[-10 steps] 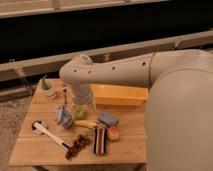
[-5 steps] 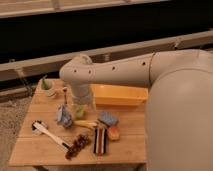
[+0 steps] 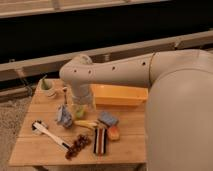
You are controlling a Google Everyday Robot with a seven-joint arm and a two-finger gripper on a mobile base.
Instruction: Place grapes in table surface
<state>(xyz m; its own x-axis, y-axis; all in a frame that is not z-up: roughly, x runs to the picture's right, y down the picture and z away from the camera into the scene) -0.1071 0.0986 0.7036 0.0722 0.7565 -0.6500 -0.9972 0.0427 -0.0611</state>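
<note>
Grapes (image 3: 77, 146) lie flat on the table surface (image 3: 30, 150), at about 6 o'clock on the tabletop and close to its front edge. Nothing touches or holds them. The gripper (image 3: 65, 106) hangs under the arm's wrist at roughly 11 o'clock from the grapes, well apart from them. It is part open.

By that lie, the placing looks done, and what is left seems only to draw the arm clear.

Just beside the grapes at 3 o'clock sits a striped block (image 3: 100, 142), and at 9 o'clock a white-handled tool (image 3: 47, 132) ends near them. A banana (image 3: 87, 124) lies at 12 o'clock. A yellow bin (image 3: 120, 95) stands along the far edge. The nearest free wood is at 7 o'clock, and straight up looks the least cluttered way out.
</note>
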